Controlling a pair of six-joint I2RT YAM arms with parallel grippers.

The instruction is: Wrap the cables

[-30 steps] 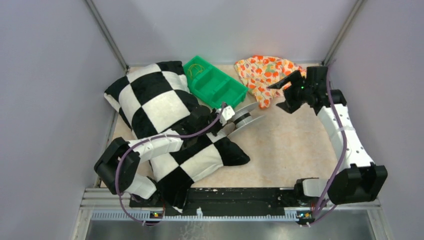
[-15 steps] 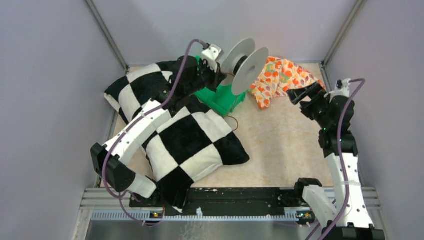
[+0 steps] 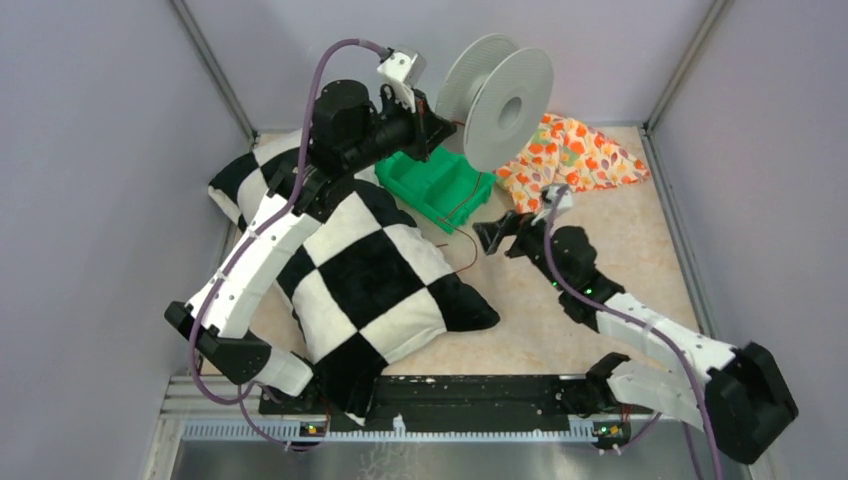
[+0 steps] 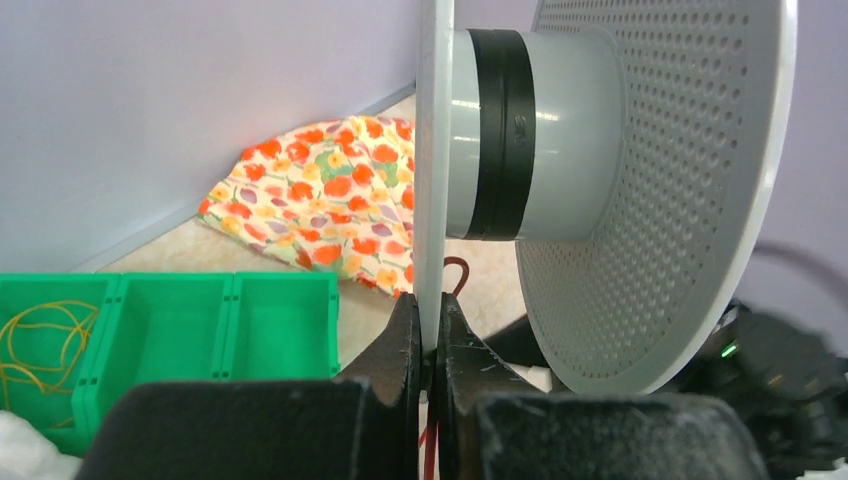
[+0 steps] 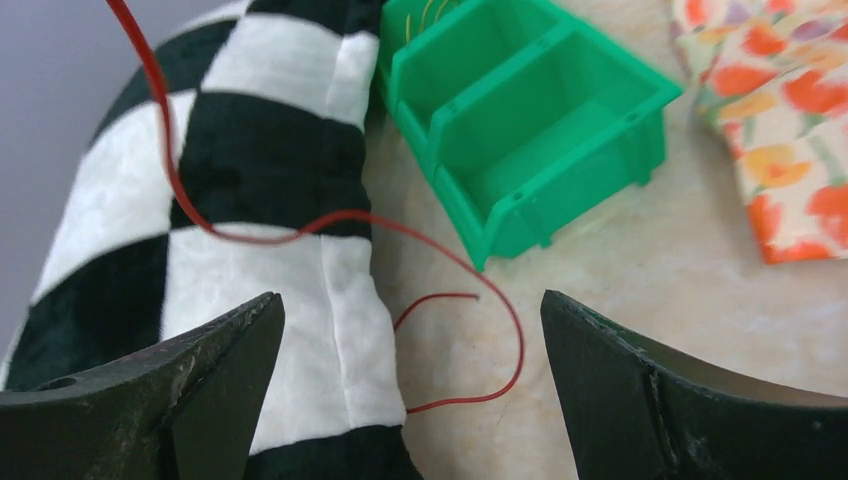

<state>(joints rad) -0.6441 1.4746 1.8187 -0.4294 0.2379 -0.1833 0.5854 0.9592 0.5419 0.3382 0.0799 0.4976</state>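
- Trailing down from the raised spool (image 3: 500, 100), the thin red cable (image 5: 300, 230) crosses the right edge of the checked pillow (image 3: 360, 270). It ends in a loose curl on the counter (image 3: 600, 260).
- That curl lies between the pillow and the near right corner of the green bin (image 3: 435, 185). Its free end lies on bare counter just beside the bin.
- A short stretch of the cable also shows in the left wrist view, behind the spool's thin disc.
- The left gripper (image 4: 428, 320) is closed tight on the rim of that disc. It holds the spool up in the air above the far side of the bin, with the hub lying sideways.
- A dark band runs round the spool's pale hub.
- The right gripper (image 5: 408, 305) is spread wide and holds nothing. It sits well above the counter and faces the curl, and its fingers (image 5: 200, 380) are clear of the cable.
- The bin stands far of the pillow's right corner, and thin yellow loops (image 4: 40, 335) lie in one end compartment.
- A flowered cloth (image 3: 575, 155) lies crumpled on the counter at the far right, just beyond the bin.
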